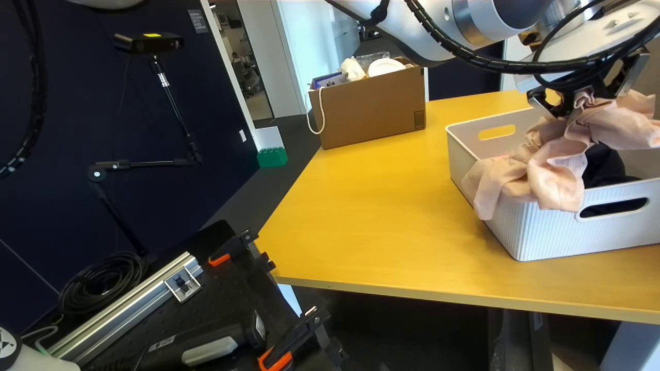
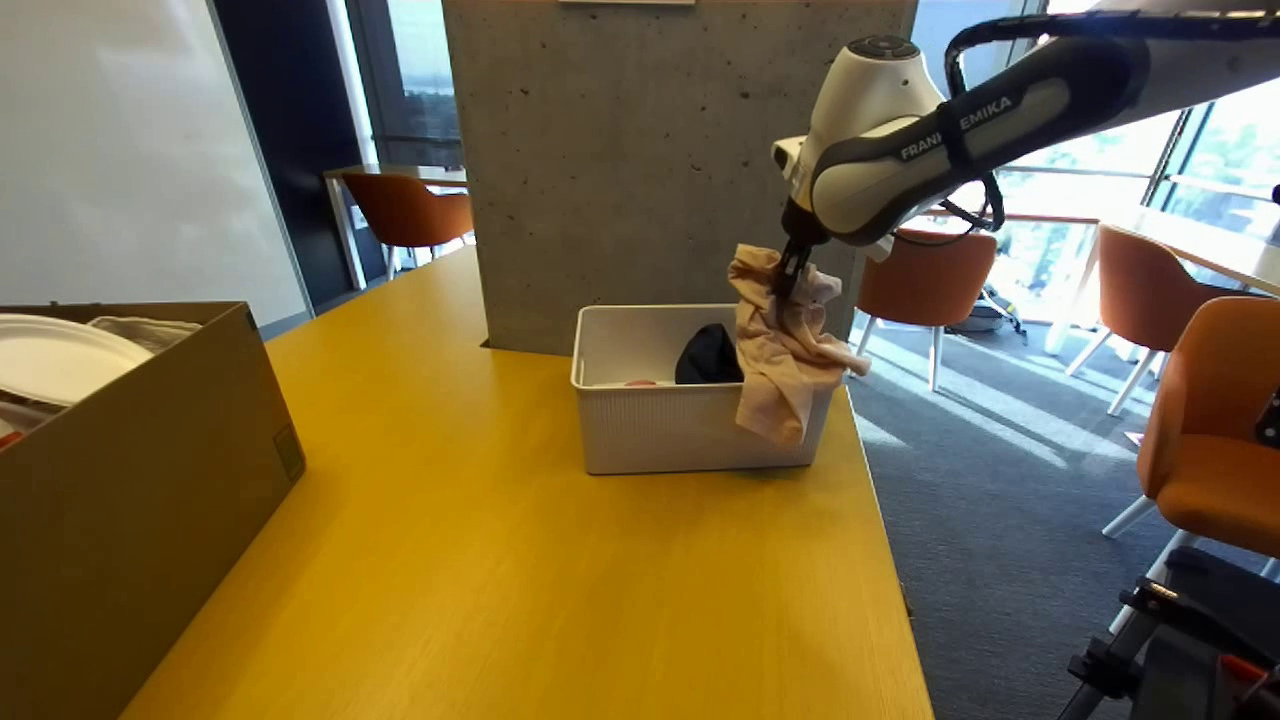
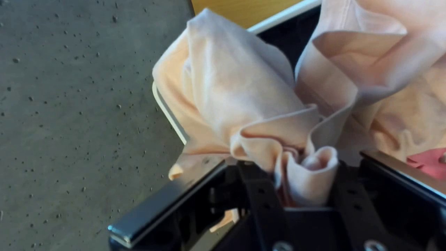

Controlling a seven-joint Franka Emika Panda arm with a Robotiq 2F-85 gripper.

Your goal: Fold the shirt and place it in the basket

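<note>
White capitals (image 2: 986, 113) on the robot arm (image 2: 1060, 100), upper right in an exterior view, read "FRAN" and, past a strap (image 2: 957, 148), "EMIKA". In an exterior view, a wall sign (image 1: 197, 21), upper left, and a tool label (image 1: 161, 344), lower left, are illegible.

Room lies between box (image 2: 150, 510) and basket (image 2: 660, 432); beside the basket, a pillar (image 2: 640, 150) blocks passage

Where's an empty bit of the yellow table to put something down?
The yellow table has a big bare patch between the brown cardboard box and the white basket, and more between that box and the concrete pillar. It's crowded at the basket: the pincer grips the shirt above it, part hangs outside, and something dark sits inside.
</note>
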